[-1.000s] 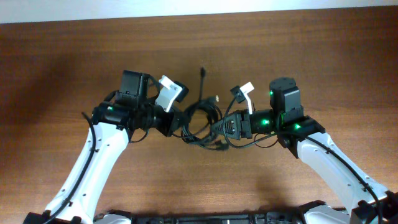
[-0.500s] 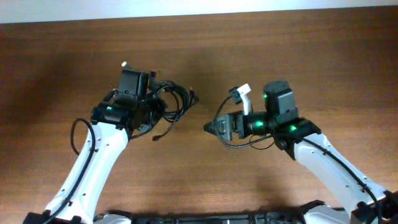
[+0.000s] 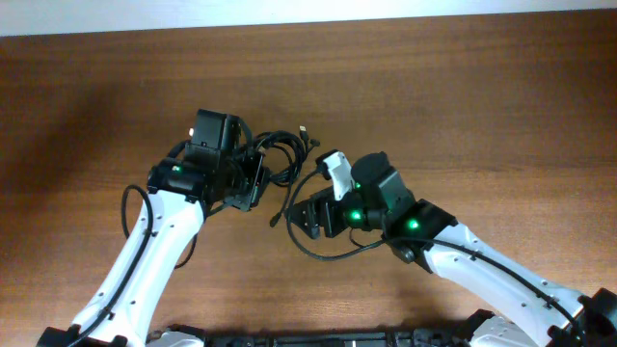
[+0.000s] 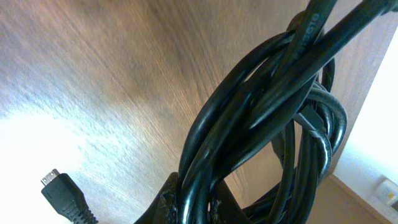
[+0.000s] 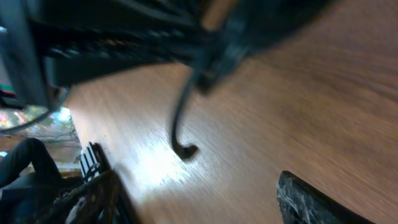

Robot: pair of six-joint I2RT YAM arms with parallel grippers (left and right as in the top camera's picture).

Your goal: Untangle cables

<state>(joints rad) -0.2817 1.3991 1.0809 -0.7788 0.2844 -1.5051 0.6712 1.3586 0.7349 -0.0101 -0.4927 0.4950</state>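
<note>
1. A brown wooden surface (image 3: 453, 87) fills the overhead view, with both white-and-black arms reaching in from the bottom edge toward the middle.
2. The bundle of thin black cables (image 3: 281, 154) sits just left of centre and slightly above it, a knot of overlapping loops.
3. The left fingers (image 3: 249, 185) are clamped onto the bundle of thin black cables at its lower left side. Up close in the left wrist view, the glossy strands cross over each other and run down into the grip at the bottom of the frame.
4. A small black plug connector (image 4: 62, 194) shows at the lower left of that same view, over bare wood.
5. Another cable end (image 3: 304, 129) sticks out at the upper right of the bundle in the overhead view.
6. The right fingers (image 3: 308, 216) sit just below and right of the bundle, pointing left. They are spread apart and hold nothing.
7. The right wrist view is blurred. A loose strand (image 5: 179, 121) hangs down from the dark mass at the top and curls into a hook above the wood.
</note>
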